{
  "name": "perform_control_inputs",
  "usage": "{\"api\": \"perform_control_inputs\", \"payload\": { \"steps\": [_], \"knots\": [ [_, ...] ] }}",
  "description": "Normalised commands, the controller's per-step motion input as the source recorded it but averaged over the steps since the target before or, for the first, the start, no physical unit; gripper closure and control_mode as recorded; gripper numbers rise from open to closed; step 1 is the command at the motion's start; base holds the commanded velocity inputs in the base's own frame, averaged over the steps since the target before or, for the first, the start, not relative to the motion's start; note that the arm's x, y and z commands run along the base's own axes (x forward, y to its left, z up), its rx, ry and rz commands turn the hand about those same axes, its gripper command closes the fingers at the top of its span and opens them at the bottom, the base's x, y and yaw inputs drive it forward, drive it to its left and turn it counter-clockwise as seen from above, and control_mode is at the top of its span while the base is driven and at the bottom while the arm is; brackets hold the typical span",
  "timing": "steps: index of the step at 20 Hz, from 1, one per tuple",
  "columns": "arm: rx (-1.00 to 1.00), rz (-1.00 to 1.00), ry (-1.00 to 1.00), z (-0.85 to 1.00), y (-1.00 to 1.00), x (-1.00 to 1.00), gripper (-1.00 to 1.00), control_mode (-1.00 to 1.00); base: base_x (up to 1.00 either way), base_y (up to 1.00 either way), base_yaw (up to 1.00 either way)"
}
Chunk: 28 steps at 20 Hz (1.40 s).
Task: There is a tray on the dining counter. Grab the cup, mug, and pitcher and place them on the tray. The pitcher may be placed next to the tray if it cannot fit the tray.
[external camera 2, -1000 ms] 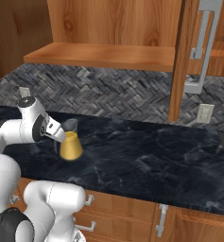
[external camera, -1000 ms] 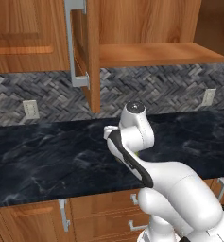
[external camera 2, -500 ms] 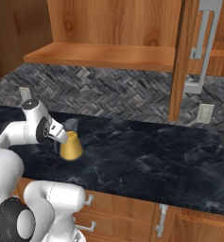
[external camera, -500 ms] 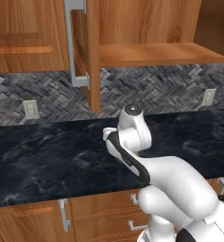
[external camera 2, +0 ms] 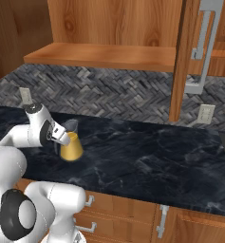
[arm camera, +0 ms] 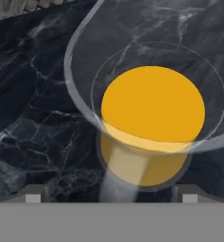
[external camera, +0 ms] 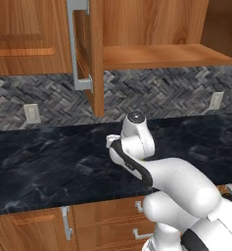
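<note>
The pitcher (external camera 2: 71, 146) is an amber cone with a greyish clear neck. It stands upright on a long black counter (external camera 2: 147, 159) with wooden drawer fronts. My gripper (external camera 2: 60, 137) hangs just above and to the left of its neck, tilted down at it. In the hand view I look straight into the pitcher's mouth (arm camera: 151, 106). The gripper (arm camera: 112, 194) is open, its fingertips (arm camera: 35, 194) standing wide on either side of the pitcher with its clear handle between them. The tray, cup, mug and dining counter are out of view.
An open cabinet door (external camera 2: 199, 47) with a metal handle hangs over the counter to the right of the pitcher, beside a wooden shelf (external camera 2: 104, 54). A herringbone backsplash (external camera 2: 109, 92) with wall outlets runs behind. The same door (external camera: 88, 54) appears above my arm (external camera: 137, 147).
My hand has moved a little right and down, closer to the pitcher's neck. The jaws stayed open and the pitcher has not moved.
</note>
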Motion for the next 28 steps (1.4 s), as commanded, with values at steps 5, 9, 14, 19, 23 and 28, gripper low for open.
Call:
{"api": "perform_control_inputs", "payload": {
  "steps": [5,9,14,19,23,28],
  "knots": [
    [0.0,0.0,0.0,-0.14,0.0,0.17,-1.0,-1.0,0.0,0.0,0.0],
    [0.0,0.0,0.0,-0.12,0.0,0.13,-1.0,-1.0,0.0,0.0,0.0],
    [0.0,0.0,0.0,-0.06,0.0,0.05,-1.0,-1.0,0.0,0.0,0.0],
    [0.0,0.0,0.0,0.0,0.0,0.0,-1.0,-1.0,0.0,0.0,0.0],
    [0.0,0.0,0.0,0.0,0.0,0.0,-1.0,-1.0,0.0,0.0,0.0],
    [0.0,0.0,0.0,0.0,0.0,0.0,-1.0,-1.0,0.0,0.0,0.0]
  ]
}}
